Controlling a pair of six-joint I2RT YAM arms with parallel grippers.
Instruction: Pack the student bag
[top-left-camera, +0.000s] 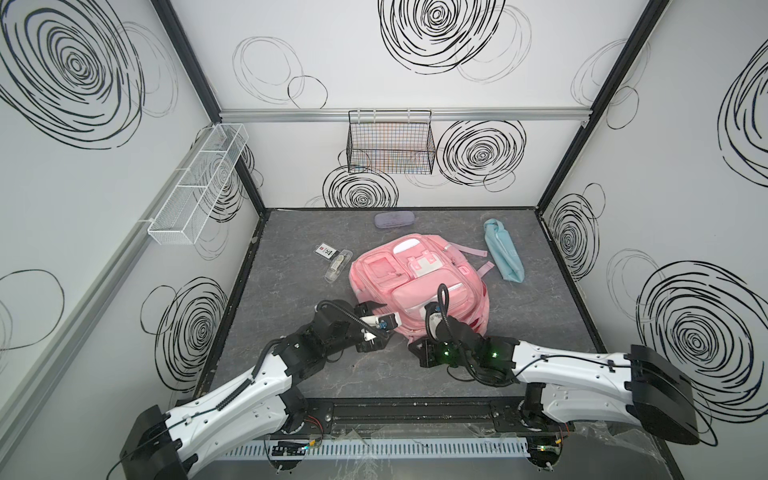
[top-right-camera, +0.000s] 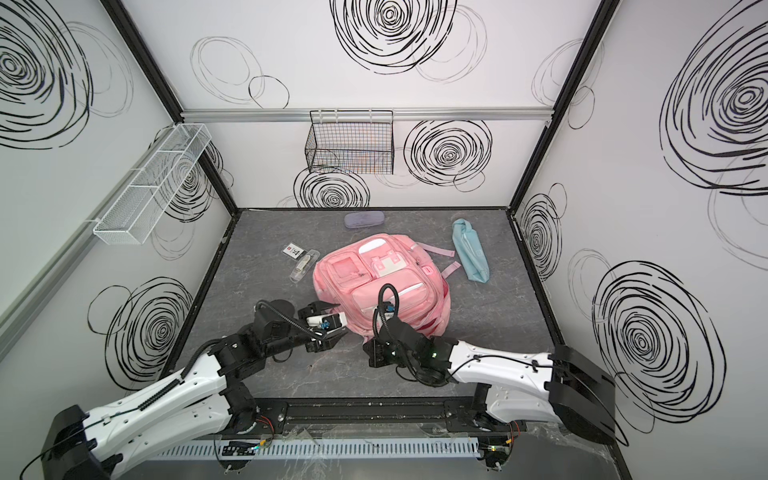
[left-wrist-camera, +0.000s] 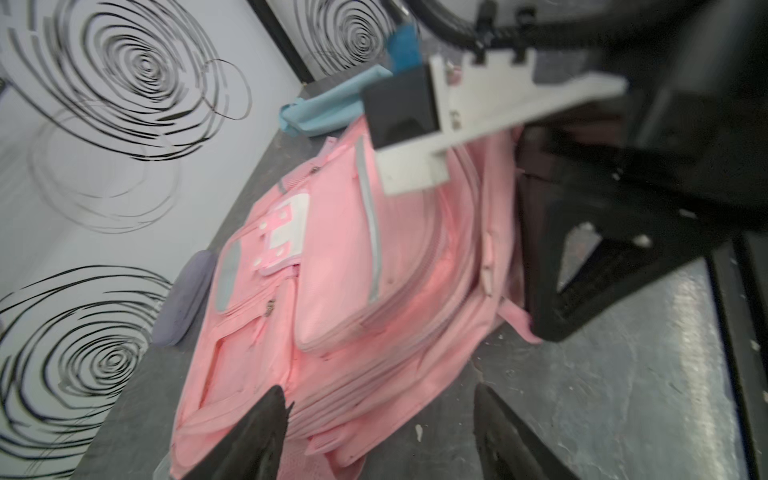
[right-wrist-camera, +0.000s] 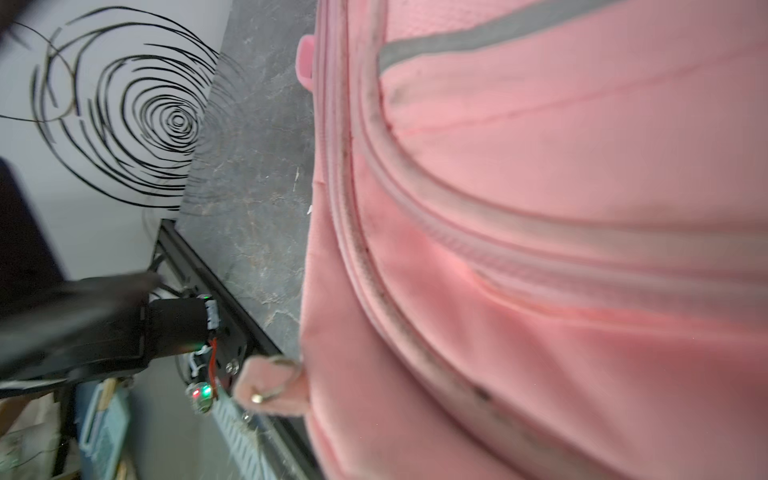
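Middle of the table (top-left-camera: 291, 357): student bag (top-left-camera: 415, 286) lying flat, pockets up | left gripper (left-wrist-camera: 380, 395) jaws wide at its near-left corner | right gripper (left-wrist-camera: 540, 257) squeezed closed at the near edge, can't tell on what | looks soft, floppy, light: I'd grab the zip tab (right-wrist-camera: 270, 382), not slack fabric

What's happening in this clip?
Two robot arms work at the near edge of the large pink fabric backpack, lying front-up on the grey marbled table. The left hand is open by the bag's corner. The right hand is shut against the bag's near side; what it pinches, if anything, is hidden. A light-blue fabric pouch, a lilac oval case and a small white card lie on the table, outside the bag.
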